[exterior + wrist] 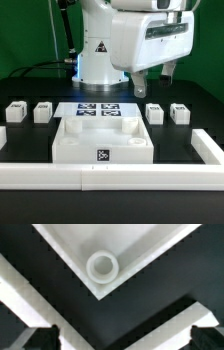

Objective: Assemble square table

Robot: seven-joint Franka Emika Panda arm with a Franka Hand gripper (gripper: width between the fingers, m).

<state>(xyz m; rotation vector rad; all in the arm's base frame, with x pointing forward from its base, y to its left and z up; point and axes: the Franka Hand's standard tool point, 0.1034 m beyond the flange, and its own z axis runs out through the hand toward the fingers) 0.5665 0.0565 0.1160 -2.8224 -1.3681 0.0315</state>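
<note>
Jaws stand wide apart and grip nothing. In the wrist view the two dark fingertips sit far from each other, with black bench and white border wall between them. They hang above one corner of the tabletop.

Black bench fills the scene. A long white L-shaped border wall runs across its front edge and turns back along the exterior view's right. The white Franka arm rises at the back centre, and its hand reaches toward the exterior view's right, raised well clear of the bench.

The square tabletop, a white plastic slab, lies flat at the front centre, just behind the border wall; I cannot tell whether the two touch. Directly behind it lies the marker board, thin, white and flat.

Four short white legs rest on the bench in a row level with the marker board, well apart from the tabletop. Two are at the exterior view's left and two at its right.

A round socket shows in the tabletop corner in the wrist view. A small black-and-white tag marks the tabletop's front face.
</note>
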